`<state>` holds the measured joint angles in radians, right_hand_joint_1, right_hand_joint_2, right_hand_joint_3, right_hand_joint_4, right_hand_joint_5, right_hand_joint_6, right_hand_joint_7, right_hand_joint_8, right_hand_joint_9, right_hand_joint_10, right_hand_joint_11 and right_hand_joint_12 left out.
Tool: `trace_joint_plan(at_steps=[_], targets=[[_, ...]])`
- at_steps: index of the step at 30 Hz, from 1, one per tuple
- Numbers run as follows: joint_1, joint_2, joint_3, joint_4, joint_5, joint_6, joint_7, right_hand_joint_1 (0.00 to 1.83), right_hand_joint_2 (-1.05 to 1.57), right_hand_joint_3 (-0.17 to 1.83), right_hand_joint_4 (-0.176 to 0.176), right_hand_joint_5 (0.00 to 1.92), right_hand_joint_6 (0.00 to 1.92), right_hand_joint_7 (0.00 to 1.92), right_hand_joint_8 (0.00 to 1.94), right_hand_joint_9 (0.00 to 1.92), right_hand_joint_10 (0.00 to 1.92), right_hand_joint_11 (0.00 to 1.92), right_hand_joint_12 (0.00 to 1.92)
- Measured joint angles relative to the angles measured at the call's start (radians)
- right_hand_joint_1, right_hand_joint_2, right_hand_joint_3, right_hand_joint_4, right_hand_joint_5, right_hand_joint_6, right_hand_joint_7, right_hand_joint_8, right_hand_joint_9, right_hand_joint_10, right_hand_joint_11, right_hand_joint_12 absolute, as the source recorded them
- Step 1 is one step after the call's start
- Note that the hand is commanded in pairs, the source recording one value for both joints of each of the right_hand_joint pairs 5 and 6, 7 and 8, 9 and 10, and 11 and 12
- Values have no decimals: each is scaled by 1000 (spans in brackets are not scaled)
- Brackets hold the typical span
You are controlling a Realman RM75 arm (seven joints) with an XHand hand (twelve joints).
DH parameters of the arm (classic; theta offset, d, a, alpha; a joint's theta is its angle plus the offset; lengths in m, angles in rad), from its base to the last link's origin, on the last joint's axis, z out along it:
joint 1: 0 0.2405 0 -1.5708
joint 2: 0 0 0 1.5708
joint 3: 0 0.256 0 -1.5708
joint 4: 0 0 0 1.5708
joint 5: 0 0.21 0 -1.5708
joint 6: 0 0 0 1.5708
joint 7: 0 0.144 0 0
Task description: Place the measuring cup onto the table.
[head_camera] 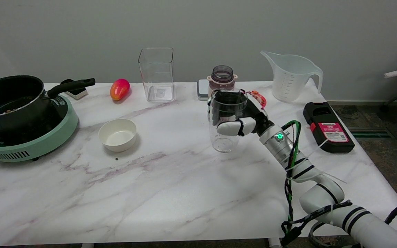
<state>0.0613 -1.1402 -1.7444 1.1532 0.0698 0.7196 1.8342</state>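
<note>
The measuring cup point(226, 120) is a tall, see-through plastic cup with little lines on its side. It is empty and stands almost straight up (leaning a tiny bit), with its bottom low over the white marble table point(171, 193), near the middle.

Bright, even light; soft shadows.

My table point(171, 193) is white marble with purple-grey veins. At its far left sits a green hotplate point(29, 137), a black pot point(9, 100) on top of it. A white bowl point(117, 134) lies near the hotplate. Along the far edge stand a red-yellow fruit point(119, 89), a clear square container point(156, 74), an open bottle point(222, 80) and a jug point(289, 76). A black device point(327, 126) with a red label lies near the right edge.
</note>
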Motion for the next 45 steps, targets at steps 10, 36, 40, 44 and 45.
trace_joint_plan(at_steps=[10, 36, 40, 44, 45], targets=[[20, -33, -93, -132, 178, 218, -458, 1209, 1571, 248, 0, 1920, 1920, 1812, 1812, 1752, 1752, 1625, 1625], [5, -132, -183, -352, 268, 507, -970, 1215, 1571, 271, 0, 1915, 1915, 1798, 1798, 1730, 1730, 1587, 1587], [11, -142, -186, -370, 279, 522, -962, 1215, 1571, 280, 0, 1913, 1913, 1796, 1796, 1728, 1728, 1584, 1584], [19, -148, -189, -381, 288, 529, -940, 1215, 1571, 287, 0, 1900, 1900, 1792, 1792, 1721, 1721, 1579, 1579], [21, -149, -189, -383, 289, 530, -937, 1215, 1571, 287, 0, 1899, 1899, 1791, 1791, 1721, 1721, 1578, 1578]])
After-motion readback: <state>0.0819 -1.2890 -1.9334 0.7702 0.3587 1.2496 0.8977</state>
